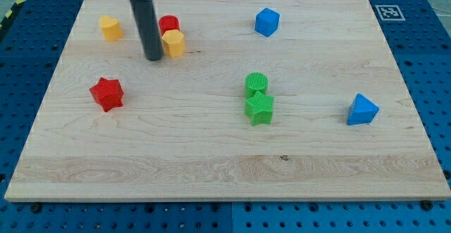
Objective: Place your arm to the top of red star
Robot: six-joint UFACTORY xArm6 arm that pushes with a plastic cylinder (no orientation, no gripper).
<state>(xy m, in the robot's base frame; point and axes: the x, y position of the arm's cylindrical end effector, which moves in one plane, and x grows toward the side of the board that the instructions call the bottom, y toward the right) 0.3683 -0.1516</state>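
Observation:
The red star (106, 93) lies on the wooden board (225, 155) at the view's left. My tip (153, 58) rests on the board up and to the right of the red star, with a clear gap between them. The tip stands just left of a yellow hexagon block (173, 42), close to it or touching it. A red cylinder (168, 24) sits right behind the yellow hexagon block.
A second yellow block (110, 27) lies at the top left. A blue cube is at the top, right of centre. A green cylinder (256, 84) touches a green star (259, 108) at centre. A blue pyramid-like block (362, 110) sits at the right.

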